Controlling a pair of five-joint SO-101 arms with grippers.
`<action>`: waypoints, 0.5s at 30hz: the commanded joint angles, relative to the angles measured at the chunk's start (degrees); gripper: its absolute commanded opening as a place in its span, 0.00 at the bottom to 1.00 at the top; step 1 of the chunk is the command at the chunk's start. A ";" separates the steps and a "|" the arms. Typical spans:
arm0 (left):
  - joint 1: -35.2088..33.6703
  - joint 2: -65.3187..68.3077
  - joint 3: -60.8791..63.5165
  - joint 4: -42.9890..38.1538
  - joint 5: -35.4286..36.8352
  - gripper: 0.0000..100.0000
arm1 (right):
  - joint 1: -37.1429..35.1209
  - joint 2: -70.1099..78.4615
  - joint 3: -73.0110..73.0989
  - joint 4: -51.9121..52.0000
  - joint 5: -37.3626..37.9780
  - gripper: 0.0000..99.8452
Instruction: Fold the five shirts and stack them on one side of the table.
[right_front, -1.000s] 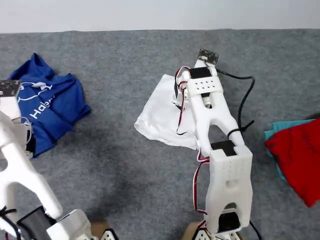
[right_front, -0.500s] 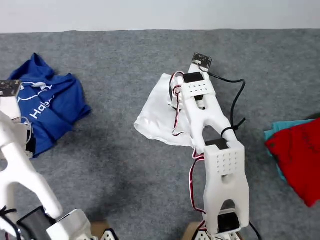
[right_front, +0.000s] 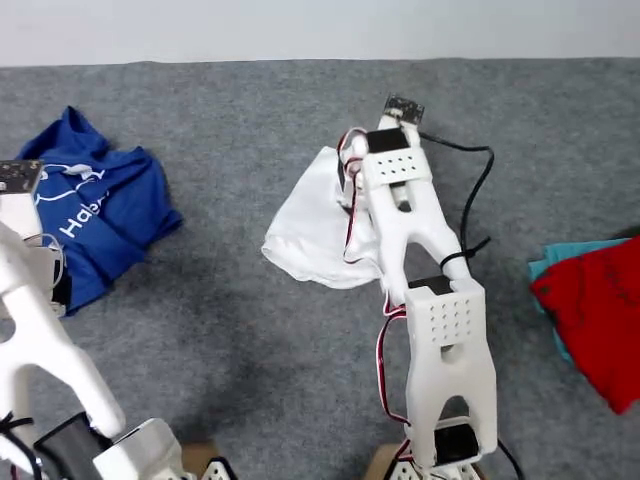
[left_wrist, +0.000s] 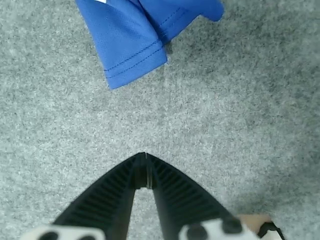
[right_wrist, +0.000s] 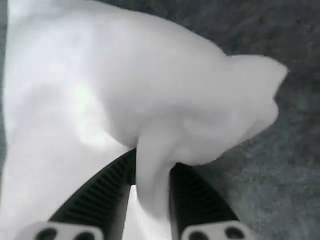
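So at this point the job looked maybe halfway, going by what was lying around. Over at the right edge of the grey carpeted tabletop (right_front: 230, 330) a red shirt (right_front: 595, 305) sat on top of a teal shirt (right_front: 552, 262), which I'd read as the start of the stack. Both ran off the edge of the high view, so I couldn't tell how tidy the folds were.

The crumpled white shirt (right_front: 310, 235) was in the middle of the tabletop, bunched and rumpled rather than flat. The right gripper (right_wrist: 152, 165) was pinching a raised fold of that white fabric, with cloth squeezed between the two black fingers and the rest draped away onto the carpet. My guess is the fold on this one was in progress, not done.

On the left side the bright blue shirt with white print (right_front: 95, 215) lay in a loose heap – definitely not folded. The left gripper (left_wrist: 145, 167) hung over bare carpet near the blue hem, apart from it, its tips pressed together with nothing between them.

So I'd counted four shirts: two apparently stacked, one being worked on, one untouched. What was left, as I saw it: finish the white one, fold the blue one, and carry both over to the red-and-teal pile.
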 joint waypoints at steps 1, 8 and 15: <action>0.35 -2.02 -1.98 0.44 -0.70 0.00 | 2.77 -0.40 -9.85 5.76 0.26 0.01; 0.35 -2.02 -1.98 0.26 -0.79 0.00 | 9.01 -0.40 -24.97 16.04 2.73 0.01; 0.09 -2.02 -1.98 0.35 -3.78 0.00 | 17.01 -0.57 -30.42 16.57 2.81 0.01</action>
